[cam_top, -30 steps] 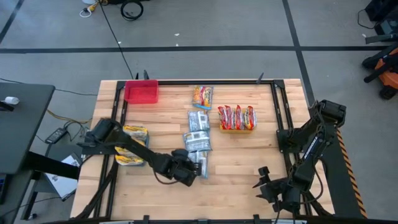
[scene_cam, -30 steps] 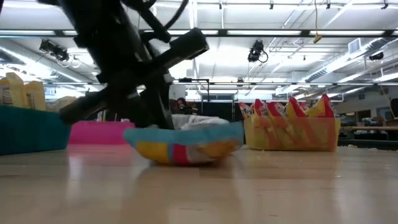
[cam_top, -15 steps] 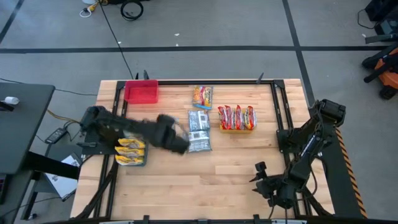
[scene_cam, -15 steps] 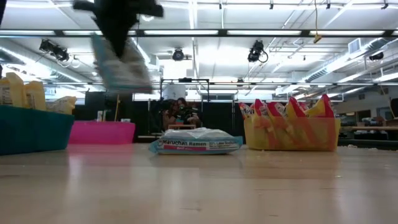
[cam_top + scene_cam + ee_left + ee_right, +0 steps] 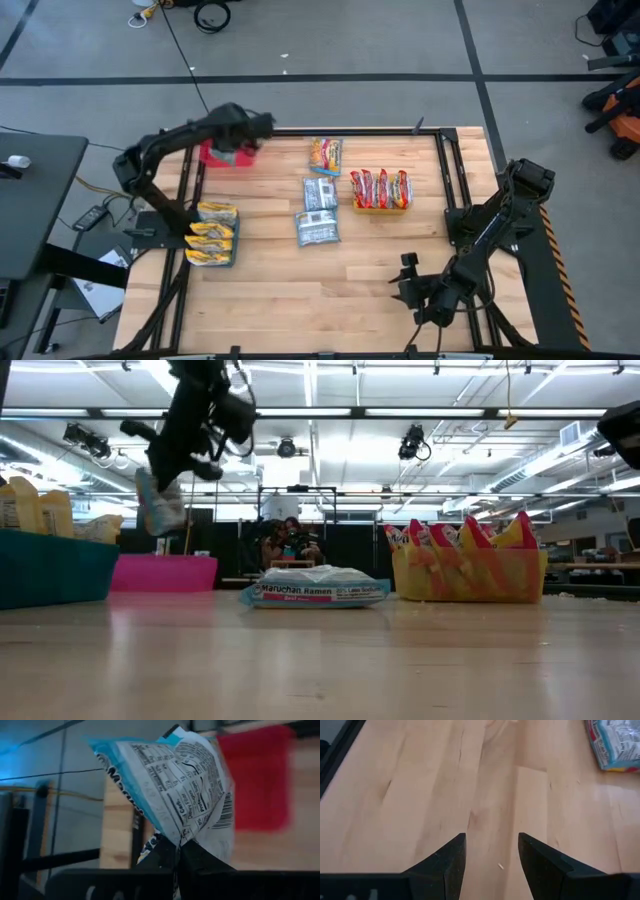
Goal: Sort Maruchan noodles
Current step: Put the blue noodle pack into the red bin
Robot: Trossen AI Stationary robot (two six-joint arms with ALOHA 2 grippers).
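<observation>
The left hand (image 5: 255,128) is pinched shut on one corner of a silver-blue noodle packet (image 5: 175,785), hanging in the air over the red bin (image 5: 222,153) at the back of the worktop (image 5: 300,300). I think it should get right over the bin, go low, then let go, so the packet drops inside. The right hand (image 5: 490,851) waits half open above the worktop's front.
</observation>
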